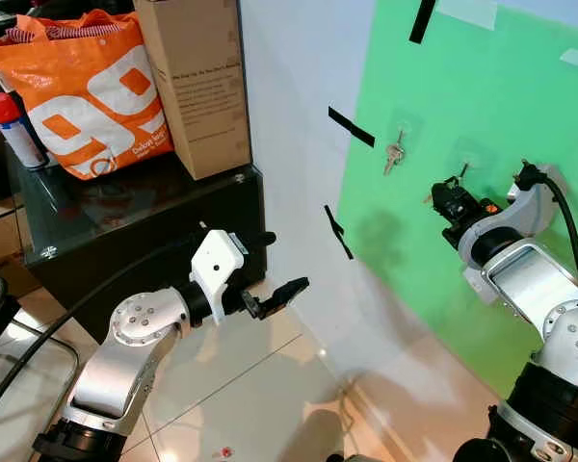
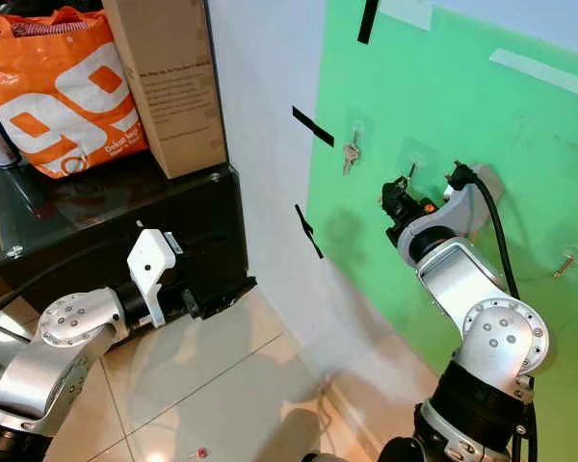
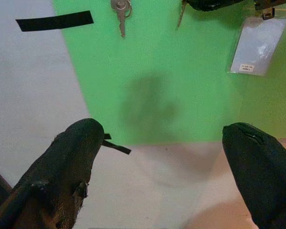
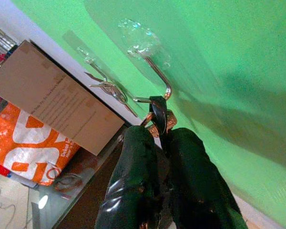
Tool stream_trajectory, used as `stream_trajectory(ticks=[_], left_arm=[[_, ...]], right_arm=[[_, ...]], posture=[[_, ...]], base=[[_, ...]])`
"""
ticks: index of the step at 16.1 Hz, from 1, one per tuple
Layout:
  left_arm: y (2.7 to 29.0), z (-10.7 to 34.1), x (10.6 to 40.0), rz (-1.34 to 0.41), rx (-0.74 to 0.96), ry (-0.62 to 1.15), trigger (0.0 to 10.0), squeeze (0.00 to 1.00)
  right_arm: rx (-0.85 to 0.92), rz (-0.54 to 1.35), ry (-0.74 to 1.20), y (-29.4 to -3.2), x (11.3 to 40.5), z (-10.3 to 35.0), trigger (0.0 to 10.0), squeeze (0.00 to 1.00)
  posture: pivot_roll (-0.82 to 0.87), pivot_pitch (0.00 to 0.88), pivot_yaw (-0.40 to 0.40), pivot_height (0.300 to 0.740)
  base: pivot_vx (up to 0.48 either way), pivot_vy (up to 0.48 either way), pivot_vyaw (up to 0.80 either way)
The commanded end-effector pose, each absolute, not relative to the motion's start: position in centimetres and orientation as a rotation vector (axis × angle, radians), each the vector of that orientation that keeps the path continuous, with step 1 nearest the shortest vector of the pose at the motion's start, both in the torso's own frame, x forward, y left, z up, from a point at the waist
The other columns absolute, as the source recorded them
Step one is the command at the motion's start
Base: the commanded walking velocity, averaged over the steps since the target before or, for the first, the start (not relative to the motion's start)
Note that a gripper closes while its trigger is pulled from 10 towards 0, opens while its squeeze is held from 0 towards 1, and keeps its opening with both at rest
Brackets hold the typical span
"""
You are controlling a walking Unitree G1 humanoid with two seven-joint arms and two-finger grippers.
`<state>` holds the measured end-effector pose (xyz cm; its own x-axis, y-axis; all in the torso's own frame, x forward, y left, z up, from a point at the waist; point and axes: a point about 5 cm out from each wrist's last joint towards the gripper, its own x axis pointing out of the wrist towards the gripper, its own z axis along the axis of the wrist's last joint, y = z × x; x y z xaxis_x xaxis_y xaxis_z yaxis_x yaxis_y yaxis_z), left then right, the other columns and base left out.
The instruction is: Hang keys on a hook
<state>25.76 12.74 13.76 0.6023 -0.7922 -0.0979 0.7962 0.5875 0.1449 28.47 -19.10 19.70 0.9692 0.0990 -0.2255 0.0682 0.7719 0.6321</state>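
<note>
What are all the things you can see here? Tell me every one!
Green sheet: one, green, on the white wall.
Hooks: three clear ones on the sheet, one holding a key, one in front of the right gripper.
Hanging key: one, silver, on the first hook.
Keys: copper-coloured with a black loop, pinched at the second hook.
Tape strips: several, black, on the wall.
Bag: one, orange and white, on the black cabinet.
Box: one, brown cardboard, beside the bag.
Left gripper: open, low by the cabinet.
Right gripper: shut on keys, at the sheet.
</note>
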Motion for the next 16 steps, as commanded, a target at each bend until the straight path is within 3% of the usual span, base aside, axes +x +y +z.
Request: stream_trajectory(ticks=[1,10,14,16], left_arm=[[13.0,14.1,26.0,-0.923,0.193,0.017,10.0,0.00],[13.0,14.1,25.9,-0.938,0.176,0.015,10.0,0.00],[13.5,12.8,25.9,-0.851,0.196,0.061,10.0,0.00],[14.0,12.3,25.8,-0.762,0.214,0.054,10.0,0.00]], right_arm=[[0.670,0.009,0.239,-19.3,28.4,19.8,10.0,1.00],[0.496,0.149,0.285,-17.9,26.7,19.1,10.0,1.00],[0.093,0.376,0.269,-14.9,24.7,18.4,10.0,1.00],[0.045,0.350,0.257,-14.8,24.5,17.0,10.0,1.00]], posture=[[-0.07,0.000,0.019,0.740],[-0.08,0.000,0.026,0.740],[-0.08,0.000,0.020,0.740],[-0.07,0.000,0.013,0.740]], base=[[0.000,0.000,0.00],[0.000,0.000,0.00],[0.000,0.000,0.00],[0.000,0.000,0.00]])
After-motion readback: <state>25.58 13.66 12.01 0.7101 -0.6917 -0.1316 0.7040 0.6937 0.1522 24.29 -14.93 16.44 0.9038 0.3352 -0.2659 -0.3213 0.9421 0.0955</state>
